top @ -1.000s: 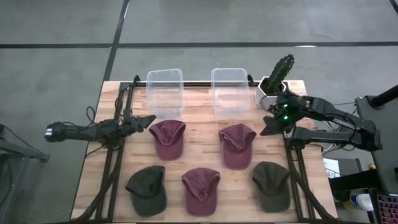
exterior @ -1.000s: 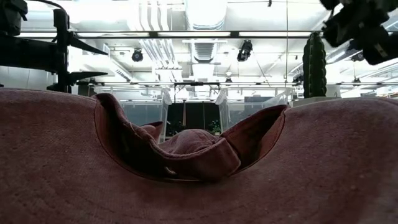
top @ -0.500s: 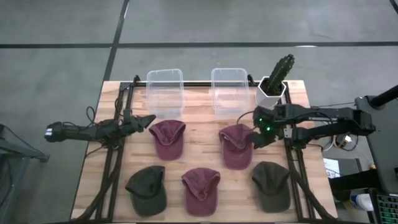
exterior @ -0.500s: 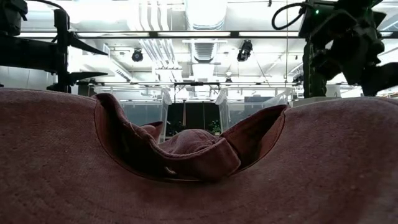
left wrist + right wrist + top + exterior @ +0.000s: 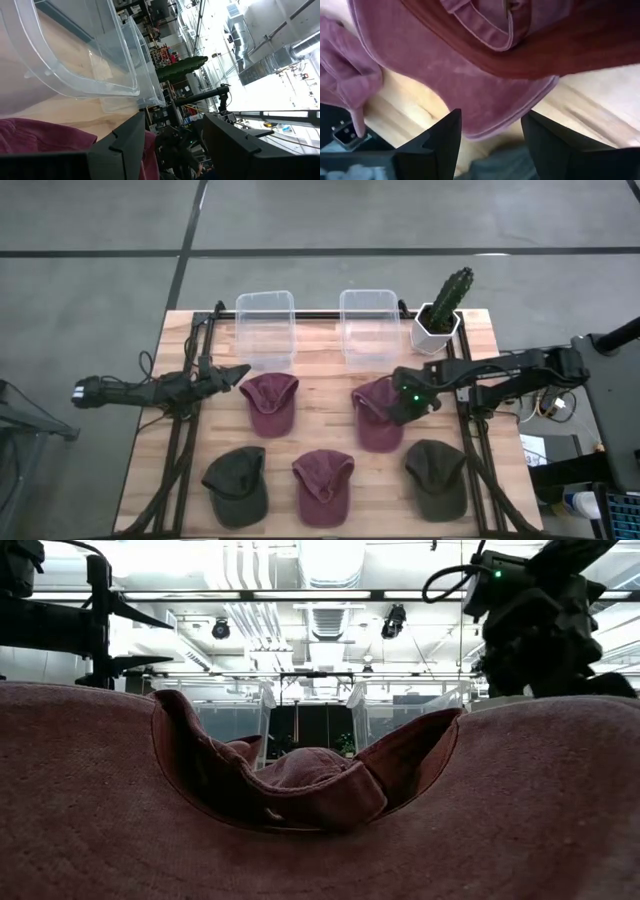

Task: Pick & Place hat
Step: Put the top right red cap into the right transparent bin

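Five caps lie on the wooden table: three maroon and two dark green. My right gripper hangs open, tilted down, over the right side of the right-hand maroon cap. In the right wrist view its gripper has that cap's curved edge just ahead of the open gap, and the cap's back strap shows farther on. My left gripper waits level and open at the table's left side, next to the far-left maroon cap.
Two clear plastic bins stand along the far edge, with a potted cactus at the far right corner. In the low view the near maroon cap fills the foreground. Dark arm rails run along both sides.
My right gripper has come down from beside the cactus, moving toward the table's left and a little toward its near edge. It has tipped more steeply downward and now hangs over the right-hand maroon cap. No cap has moved.
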`<act>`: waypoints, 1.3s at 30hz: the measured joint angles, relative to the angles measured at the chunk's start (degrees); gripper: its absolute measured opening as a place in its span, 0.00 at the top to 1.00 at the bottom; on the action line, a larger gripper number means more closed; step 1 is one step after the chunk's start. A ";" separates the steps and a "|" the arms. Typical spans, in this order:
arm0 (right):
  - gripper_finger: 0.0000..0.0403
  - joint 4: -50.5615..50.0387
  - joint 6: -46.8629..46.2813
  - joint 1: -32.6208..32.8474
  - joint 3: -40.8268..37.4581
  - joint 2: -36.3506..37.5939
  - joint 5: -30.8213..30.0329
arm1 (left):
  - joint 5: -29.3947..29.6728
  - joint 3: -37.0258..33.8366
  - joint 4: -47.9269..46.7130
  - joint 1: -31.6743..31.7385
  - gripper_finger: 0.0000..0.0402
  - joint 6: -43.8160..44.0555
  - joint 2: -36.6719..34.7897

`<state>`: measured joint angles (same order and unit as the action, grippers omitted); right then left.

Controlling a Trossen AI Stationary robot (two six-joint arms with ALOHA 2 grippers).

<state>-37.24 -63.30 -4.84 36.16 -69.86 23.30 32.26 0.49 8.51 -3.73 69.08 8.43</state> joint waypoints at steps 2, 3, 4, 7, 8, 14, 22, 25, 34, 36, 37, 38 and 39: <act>0.52 0.64 -0.06 -0.01 0.00 -0.81 -1.38 | 0.14 0.00 0.00 0.00 0.52 0.00 0.00; 0.53 0.76 -0.02 -0.02 0.00 -1.31 -1.96 | 0.19 0.00 0.00 0.00 0.52 0.00 0.00; 0.54 0.77 0.13 -0.02 0.00 -1.86 -2.54 | 0.28 0.00 0.00 -0.02 0.52 0.00 0.02; 0.56 1.10 0.53 -0.02 0.00 -3.11 -2.58 | 0.31 0.00 -0.02 0.00 0.52 -0.02 0.02; 0.56 1.45 0.93 0.00 0.00 -3.44 -2.56 | 0.36 0.00 0.00 0.00 0.52 -0.02 0.00; 0.66 3.76 1.75 0.00 0.02 -4.13 -2.28 | 0.42 0.00 0.00 -0.01 0.52 -0.03 0.02; 0.95 3.87 3.51 0.00 0.04 -2.44 -2.15 | 0.42 0.00 -0.02 -0.01 0.52 -0.11 0.02; 0.96 3.86 3.73 0.00 0.04 -2.12 -1.78 | 0.42 0.00 -0.02 -0.02 0.52 -0.11 0.02; 0.96 3.99 3.13 0.11 0.87 1.30 -0.81 | 0.42 0.00 -0.04 -0.02 0.52 -0.11 0.02; 0.96 3.99 2.77 0.11 1.66 2.21 -0.82 | 0.42 0.00 -0.03 -0.01 0.52 -0.11 0.01; 0.97 4.05 2.55 0.11 2.16 2.60 -0.82 | 0.42 0.00 -0.04 0.00 0.52 -0.11 0.02; 0.97 4.05 2.33 0.11 2.64 3.05 -0.83 | 0.42 0.00 -0.04 0.00 0.52 -0.10 0.01; 0.97 3.98 2.23 0.11 3.13 3.48 -0.83 | 0.42 0.00 -0.04 0.00 0.52 -0.11 0.02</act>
<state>-33.26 -61.07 -4.73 39.29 -66.38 22.47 32.69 0.49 8.47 -3.73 68.97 8.45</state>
